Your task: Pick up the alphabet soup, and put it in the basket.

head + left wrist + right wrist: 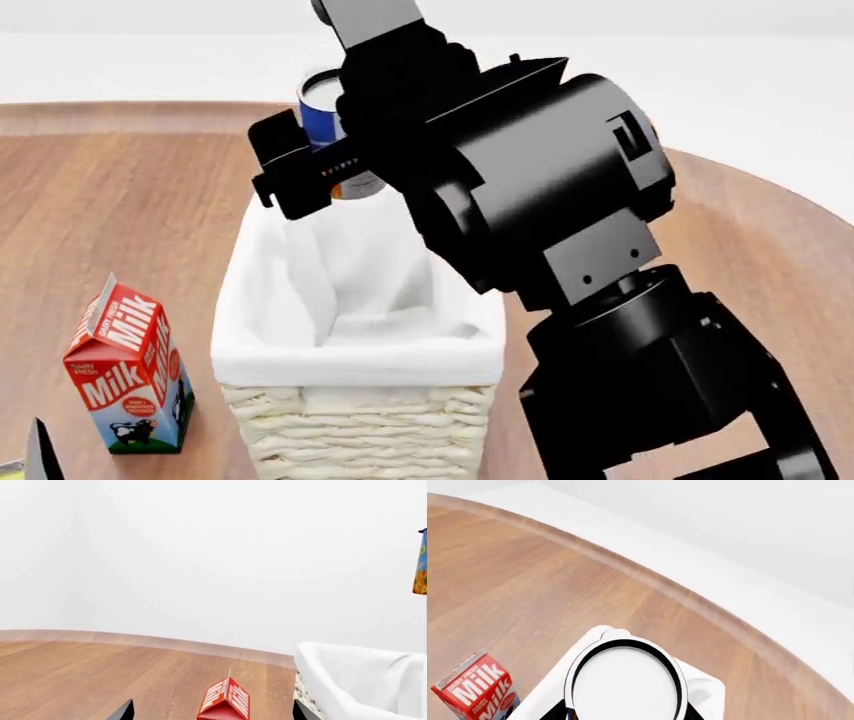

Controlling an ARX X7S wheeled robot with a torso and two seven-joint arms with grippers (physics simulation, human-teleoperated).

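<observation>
The pick-up is done, by my reading: my right gripper [320,150] has its jaws clamped on the soup can [320,105], holding it in the air above the far end of the basket [267,330]. In the head view the can shows at about 11 o'clock from the middle of the picture, blue label and pale lid peeking out behind my own black arm. My right wrist camera looks straight down on the silver-white lid [625,685], with the white liner spreading beneath it, so the can sits over the basket's opening, not beside it.

What is left is the putting-in. The can is not yet inside; it hangs clear of the liner. I judge I need to lower it a little and then part the jaws so it drops onto the cloth, not the rim.

My left gripper [213,711] sits low near the tabletop [120,220], jaws apart and holding nothing, with the milk carton [127,370] just ahead between them. In the head view that carton stands at about 8 o'clock, left of the basket and clear of it.
</observation>
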